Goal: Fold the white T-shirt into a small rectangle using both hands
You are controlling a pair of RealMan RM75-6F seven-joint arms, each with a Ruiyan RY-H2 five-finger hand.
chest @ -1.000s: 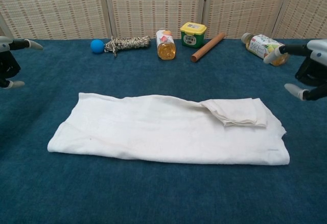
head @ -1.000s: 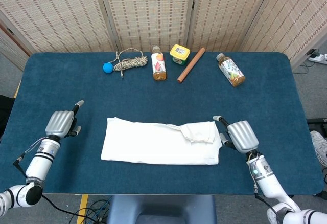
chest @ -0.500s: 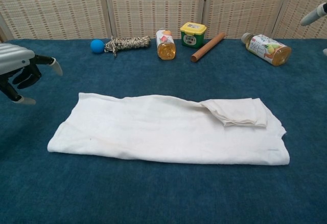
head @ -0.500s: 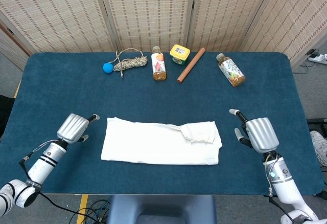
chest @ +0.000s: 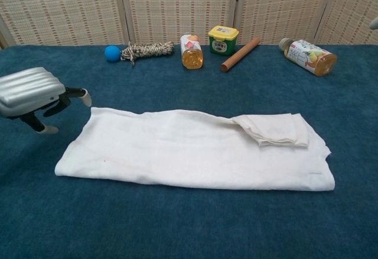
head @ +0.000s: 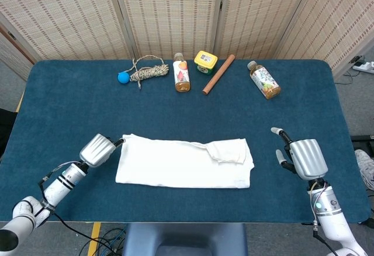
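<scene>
White T-shirt (head: 184,162) lay as a long flat band mid-tabletop (head: 70,98), left hand (head: 98,149) empty with fingers apart beside its left end, right hand (head: 304,158) empty and open well off its right end; next, probably grasp an end and fold across.
</scene>
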